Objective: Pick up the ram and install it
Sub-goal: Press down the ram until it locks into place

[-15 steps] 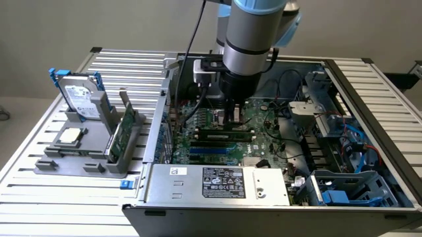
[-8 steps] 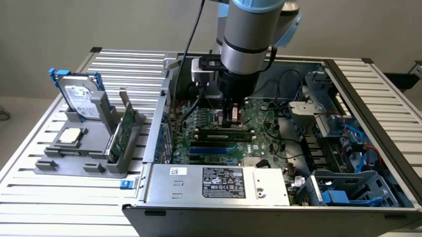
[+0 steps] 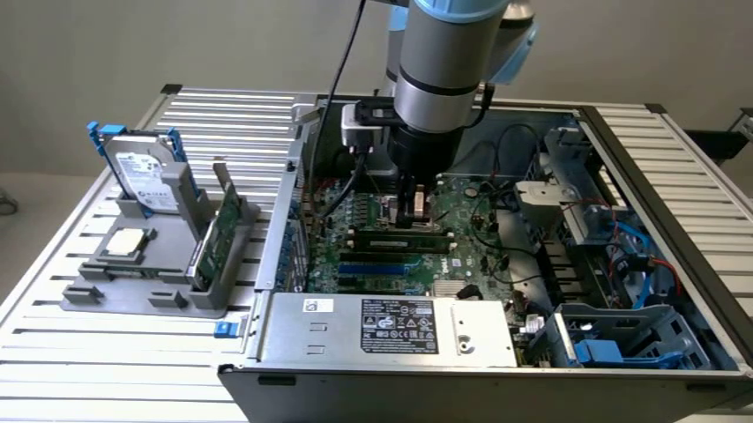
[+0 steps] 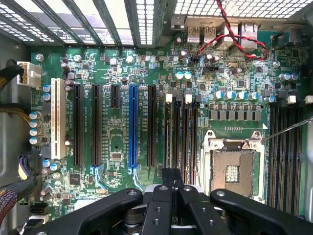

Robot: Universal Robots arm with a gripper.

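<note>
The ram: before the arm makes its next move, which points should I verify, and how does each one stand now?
1. Gripper shut: ok.
2. Gripper down inside the computer case, over the memory slots beside the processor socket: ok.
3. The ram taken out of the grey holder: ok; it stands in a memory slot, inside the case.
4. Something held between the fingers: cannot tell.
5. Red and black wires apart from the memory slots: ok.
</note>
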